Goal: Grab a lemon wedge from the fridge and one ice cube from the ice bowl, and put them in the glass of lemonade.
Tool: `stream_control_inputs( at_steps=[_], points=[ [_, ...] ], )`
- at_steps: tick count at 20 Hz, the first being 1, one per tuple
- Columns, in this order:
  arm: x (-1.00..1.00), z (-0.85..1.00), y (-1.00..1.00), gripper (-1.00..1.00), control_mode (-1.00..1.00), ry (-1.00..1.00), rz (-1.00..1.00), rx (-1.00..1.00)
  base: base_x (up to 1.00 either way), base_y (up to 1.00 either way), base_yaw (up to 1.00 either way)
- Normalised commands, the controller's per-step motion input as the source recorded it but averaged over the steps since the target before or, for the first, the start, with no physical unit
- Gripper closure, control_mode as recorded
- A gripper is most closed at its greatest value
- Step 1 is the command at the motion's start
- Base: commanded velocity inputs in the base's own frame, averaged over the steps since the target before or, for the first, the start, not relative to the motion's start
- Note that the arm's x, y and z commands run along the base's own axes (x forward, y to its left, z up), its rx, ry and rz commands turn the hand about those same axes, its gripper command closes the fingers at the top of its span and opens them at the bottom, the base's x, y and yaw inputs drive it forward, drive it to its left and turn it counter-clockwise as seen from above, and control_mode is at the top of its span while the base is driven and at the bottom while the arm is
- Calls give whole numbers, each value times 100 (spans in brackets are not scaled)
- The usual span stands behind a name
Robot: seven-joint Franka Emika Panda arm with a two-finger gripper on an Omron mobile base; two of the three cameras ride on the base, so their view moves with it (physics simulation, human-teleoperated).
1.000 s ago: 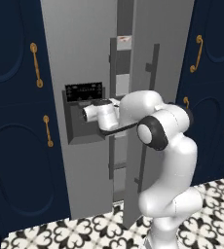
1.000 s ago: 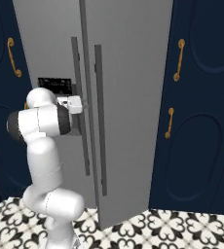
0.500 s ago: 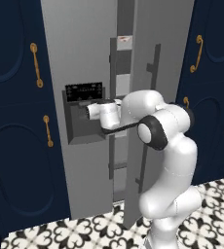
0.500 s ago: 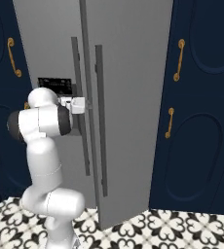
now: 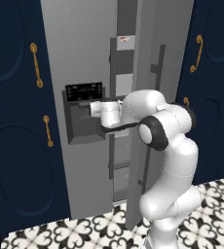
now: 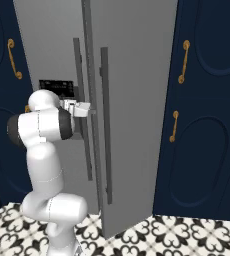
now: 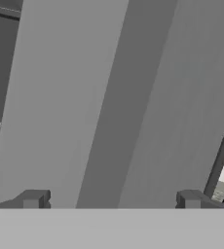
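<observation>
fridge (image 6: pixel 132 75) door ajar, wider than before

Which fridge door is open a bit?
The right door of the fridge. It is swung out a little, so a gap with shelves shows beside it. The left door, the one with the dark dispenser panel, sits shut.
</observation>
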Motion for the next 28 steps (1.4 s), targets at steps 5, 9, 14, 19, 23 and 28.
stream_control_inputs(
  at_steps=[5, 9, 14, 19, 23, 28],
  points=[
    [-88, 0, -100, -100, -100, 3, -10, 7, 0, 0, 0],
    [-93, 0, -100, -100, -100, 0, -6, 8, 0, 0, 0],
    [-79, 0, -100, -100, -100, 0, -3, 9, 0, 0, 0],
    [-49, 3, -100, -100, -100, 0, -3, 15, 0, 0, 0],
    [-27, 7, -100, -100, -100, -2, -5, 19, 0, 0, 0],
    [-12, 7, -100, -100, -100, -6, -3, 20, 0, 0, 0]
  ],
)
